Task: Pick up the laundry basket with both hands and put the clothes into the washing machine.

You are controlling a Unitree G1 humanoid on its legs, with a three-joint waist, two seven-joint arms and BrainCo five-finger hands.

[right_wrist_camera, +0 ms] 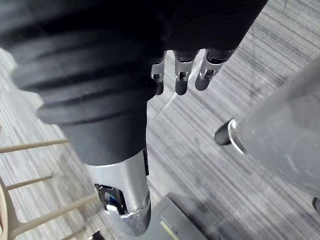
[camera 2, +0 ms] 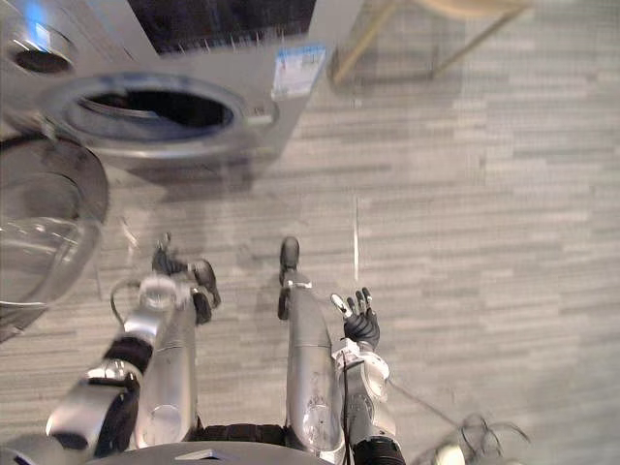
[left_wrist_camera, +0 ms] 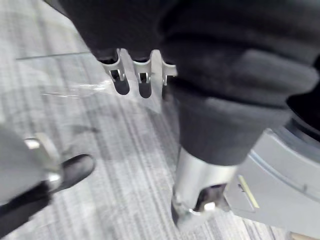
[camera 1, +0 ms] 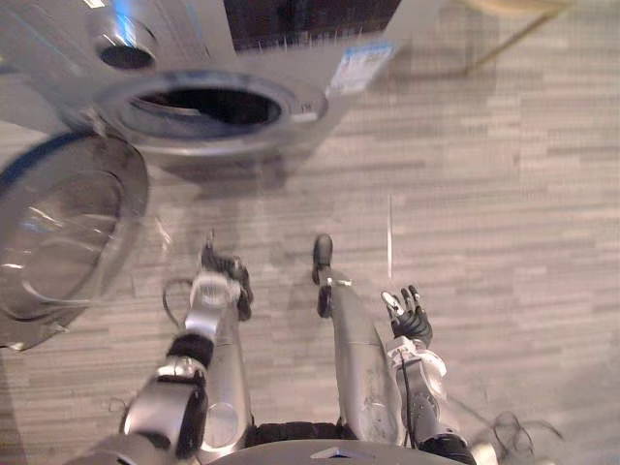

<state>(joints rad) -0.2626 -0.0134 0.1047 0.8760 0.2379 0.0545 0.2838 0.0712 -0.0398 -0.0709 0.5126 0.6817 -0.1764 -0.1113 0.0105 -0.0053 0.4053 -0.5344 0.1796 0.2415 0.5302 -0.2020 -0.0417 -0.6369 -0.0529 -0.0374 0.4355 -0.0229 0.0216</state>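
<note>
Grey plank flooring (camera 1: 504, 194) runs under everything you see from the head camera. At far left the round glass door (camera 1: 68, 232) of the washing machine (camera 1: 194, 29) hangs swung wide, and just to its right the drum opening (camera 1: 208, 105) shows dark inside.

Below the machine, your left hand (camera 1: 225, 281) hangs over bare floor, near the door's rim but apart from it. Its own wrist view shows the fingers (left_wrist_camera: 121, 82) reaching straight out in a row, with the thumb (left_wrist_camera: 200, 195) set well apart from them. They are relaxed, closed on nothing and touching nothing.

Further right, your right hand (camera 1: 412, 318) is held low over the floor, well apart from the machine. Its fingers (right_wrist_camera: 181, 80) are spread and extended, the thumb (right_wrist_camera: 125, 200) standing off to one side. This hand too is loose and carries nothing.

At the upper right, the pale wooden legs of a chair (camera 2: 360, 42) stand on the planks just beside the machine's corner.
</note>
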